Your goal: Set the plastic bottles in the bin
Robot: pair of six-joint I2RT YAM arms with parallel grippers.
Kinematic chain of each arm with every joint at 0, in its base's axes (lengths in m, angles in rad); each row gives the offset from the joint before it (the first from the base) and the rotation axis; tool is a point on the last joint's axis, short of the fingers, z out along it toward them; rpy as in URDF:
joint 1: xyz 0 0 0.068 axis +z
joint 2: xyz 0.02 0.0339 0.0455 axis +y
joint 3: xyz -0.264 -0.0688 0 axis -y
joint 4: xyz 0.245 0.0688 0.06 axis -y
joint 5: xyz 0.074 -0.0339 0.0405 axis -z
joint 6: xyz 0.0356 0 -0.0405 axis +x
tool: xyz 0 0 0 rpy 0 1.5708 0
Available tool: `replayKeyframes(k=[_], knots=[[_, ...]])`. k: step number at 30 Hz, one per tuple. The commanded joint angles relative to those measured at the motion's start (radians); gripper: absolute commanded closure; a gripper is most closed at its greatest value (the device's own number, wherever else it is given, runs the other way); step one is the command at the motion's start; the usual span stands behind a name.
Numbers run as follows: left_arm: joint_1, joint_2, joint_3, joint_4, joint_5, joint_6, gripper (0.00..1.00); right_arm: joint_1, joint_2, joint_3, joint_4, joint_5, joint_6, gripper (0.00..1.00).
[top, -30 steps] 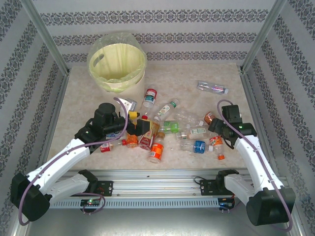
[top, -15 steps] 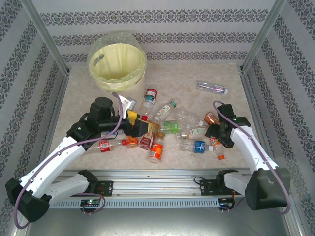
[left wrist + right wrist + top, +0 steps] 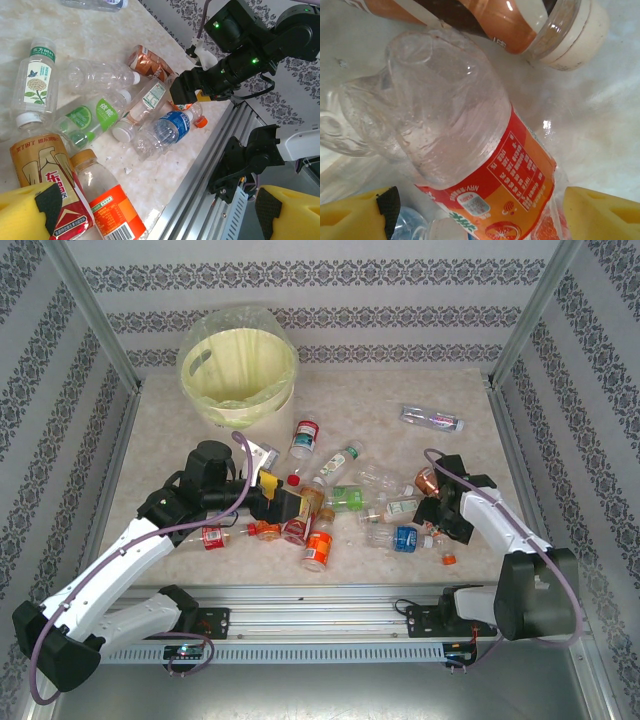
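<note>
On the tabletop (image 3: 380, 390), in a loose heap between the two arms, lie nearly all the plastic bottles (image 3: 348, 498); one lone clear bottle (image 3: 432, 419) rests well apart, toward the far right corner. The bin (image 3: 238, 375) stands at the far left with its pale liner showing, and no bottle can be made out inside it (the very bottom is hard to read from above). By that reckoning the job is barely begun: about a dozen bottles wait to be carried over.

The left pincer (image 3: 285, 495) gapes as wide as it goes and grips nothing. It hovers over the near-left edge of the heap, its yellow fingertips (image 3: 25, 212) straddling a gold-and-red bottle (image 3: 42, 172) in the left wrist view, with an orange-labelled neighbour just beside it.

The right pincer (image 3: 480, 215) is at the right edge of the heap, its jaws well apart on either side of a crushed clear bottle with an orange label (image 3: 470, 145). The pads sit close to its flanks, yet no squeeze is visible, so I judge it unheld. A brown bottle (image 3: 510, 20) lies just beyond it.

Both arms look poised for a first pick; lifting, carrying and dropping into the bin are all left to do.
</note>
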Motion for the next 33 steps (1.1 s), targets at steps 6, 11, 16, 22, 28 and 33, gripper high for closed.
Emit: replayKeyframes(k=[6, 11, 16, 22, 28, 33], knots=[[-0.009, 0.004, -0.011, -0.024, -0.010, 0.021, 0.00, -0.026, 0.046, -0.031, 0.058, 0.021, 0.017, 0.16], [-0.010, 0.016, -0.008, -0.034, -0.011, 0.019, 0.00, -0.027, 0.069, -0.031, 0.083, 0.018, 0.004, 0.19], [-0.009, 0.043, 0.009, -0.062, -0.012, 0.015, 0.00, -0.027, 0.097, -0.029, 0.106, 0.028, -0.014, 0.22], [-0.009, 0.054, 0.012, -0.067, -0.013, 0.012, 0.00, -0.025, 0.094, -0.014, 0.107, 0.054, -0.041, 0.27], [-0.009, 0.055, 0.012, -0.069, -0.018, 0.013, 0.00, -0.013, 0.072, -0.011, 0.102, 0.041, -0.060, 0.21], [-0.009, 0.056, 0.013, -0.069, -0.021, 0.014, 0.00, 0.002, 0.047, -0.010, 0.064, 0.025, -0.038, 0.18]])
